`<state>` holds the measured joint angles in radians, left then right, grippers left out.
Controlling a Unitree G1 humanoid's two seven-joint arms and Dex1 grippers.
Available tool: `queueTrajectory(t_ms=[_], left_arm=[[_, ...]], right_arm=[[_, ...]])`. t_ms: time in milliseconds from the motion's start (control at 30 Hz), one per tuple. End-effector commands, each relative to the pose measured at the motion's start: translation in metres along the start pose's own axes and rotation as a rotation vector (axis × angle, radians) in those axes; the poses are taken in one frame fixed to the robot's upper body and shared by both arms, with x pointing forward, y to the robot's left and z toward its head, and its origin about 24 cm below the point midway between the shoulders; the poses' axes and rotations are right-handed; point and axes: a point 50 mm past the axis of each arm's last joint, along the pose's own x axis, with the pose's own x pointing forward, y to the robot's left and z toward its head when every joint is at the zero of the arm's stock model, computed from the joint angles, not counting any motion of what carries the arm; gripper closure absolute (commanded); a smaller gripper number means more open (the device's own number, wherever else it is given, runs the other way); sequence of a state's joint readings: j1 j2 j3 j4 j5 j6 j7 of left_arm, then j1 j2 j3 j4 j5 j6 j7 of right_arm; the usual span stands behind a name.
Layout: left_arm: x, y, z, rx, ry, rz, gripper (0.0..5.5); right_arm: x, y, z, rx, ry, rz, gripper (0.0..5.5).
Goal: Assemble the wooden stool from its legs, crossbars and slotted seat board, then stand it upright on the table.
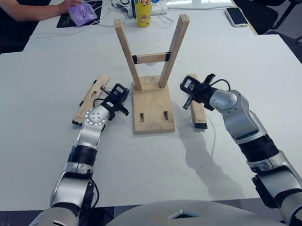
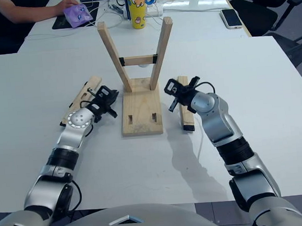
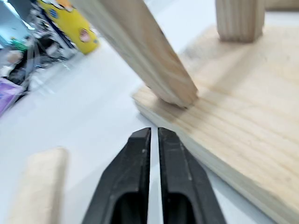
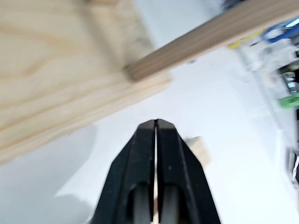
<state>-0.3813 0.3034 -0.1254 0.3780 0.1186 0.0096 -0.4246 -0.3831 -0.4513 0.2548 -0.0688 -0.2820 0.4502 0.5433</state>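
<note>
Beside the left claw (image 3: 154, 135) lies the seat board (image 3: 243, 121).

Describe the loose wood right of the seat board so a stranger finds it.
On the white table, a seat board lies flat centrally with two legs standing from it. Just to its right lies a narrow wooden bar. It runs parallel to the board, whereas the wider loose piece on the left lies slanted.

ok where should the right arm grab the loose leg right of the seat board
Around its middle, from above, jaws across the narrow width: the loose leg lies flat with both long sides free, clear of the seat board. The right gripper is shut, so open first.
</note>
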Motion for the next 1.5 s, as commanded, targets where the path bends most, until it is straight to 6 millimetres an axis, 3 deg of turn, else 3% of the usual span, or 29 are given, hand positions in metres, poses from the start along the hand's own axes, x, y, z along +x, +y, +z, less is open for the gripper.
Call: queueTrajectory(t_ms=[33, 200, 333, 467, 567, 800, 1100, 1367, 1500], left_arm=[[-0.043, 0.021, 0.010, 0.006, -0.020, 0.097, 4.52], [-0.063, 0.046, 0.006, 0.080, 0.060, 0.171, 3.89], [-0.073, 0.075, -0.007, 0.139, 0.150, 0.280, 3.24], [-0.079, 0.090, -0.029, 0.173, 0.267, 0.282, 2.58], [-0.077, 0.097, -0.041, 0.204, 0.335, 0.262, 2.58], [-0.064, 0.098, -0.045, 0.245, 0.357, 0.199, 2.58], [-0.056, 0.080, -0.052, 0.236, 0.379, 0.092, 2.58], [-0.045, 0.064, -0.045, 0.075, 0.311, 0.051, 2.58], [-0.044, 0.072, -0.048, -0.084, 0.294, 0.188, 2.58]], right_arm=[[-0.015, 0.001, -0.007, 0.166, -0.051, -0.079, 5.50], [-0.018, 0.014, -0.011, 0.422, -0.063, -0.112, 5.50], [-0.014, 0.035, -0.012, 0.436, -0.041, -0.068, 5.50], [-0.010, 0.044, -0.010, 0.446, -0.040, -0.048, 5.50], [-0.006, 0.049, -0.007, 0.453, -0.047, -0.031, 5.50], [0.000, 0.057, 0.000, 0.453, -0.061, -0.002, 5.50], [0.002, 0.061, 0.001, 0.466, -0.057, 0.010, 5.50], [0.004, 0.062, -0.003, 0.473, -0.045, 0.008, 5.50], [0.005, 0.063, -0.002, 0.475, -0.050, 0.011, 5.50]])
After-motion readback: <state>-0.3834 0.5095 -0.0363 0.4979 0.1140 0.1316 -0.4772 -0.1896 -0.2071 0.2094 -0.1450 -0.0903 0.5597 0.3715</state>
